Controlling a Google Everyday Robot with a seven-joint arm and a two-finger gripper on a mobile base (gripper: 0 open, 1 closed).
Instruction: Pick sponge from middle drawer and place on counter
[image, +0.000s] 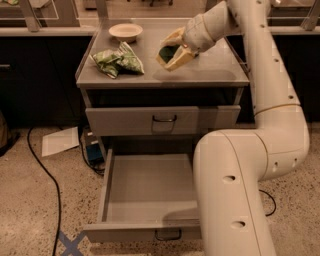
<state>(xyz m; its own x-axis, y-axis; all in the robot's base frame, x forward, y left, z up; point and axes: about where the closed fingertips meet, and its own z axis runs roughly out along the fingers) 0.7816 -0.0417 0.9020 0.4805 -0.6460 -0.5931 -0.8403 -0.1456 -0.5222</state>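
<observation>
A: While that big white arm fills the right side, where does it reach?
B: Up and over the counter, the grey cabinet top. Its lower bulk stands in front of the cabinet's right half.
A: And the middle drawer?
B: Pulled out, low down, front panel nearest the camera. The drawer above it is shut, loop handle at its centre.
A: What lies on top?
B: Green-and-white snack bags on the left part, a pale bowl behind them near the back edge.
A: The gripper?
B: It hangs over the middle of the counter, right of the bags, tan fingers closed on the sponge.
A: So the sponge is where?
B: Between those fingers, dark green face showing, just above the counter, with a shadow on the metal beneath.
</observation>
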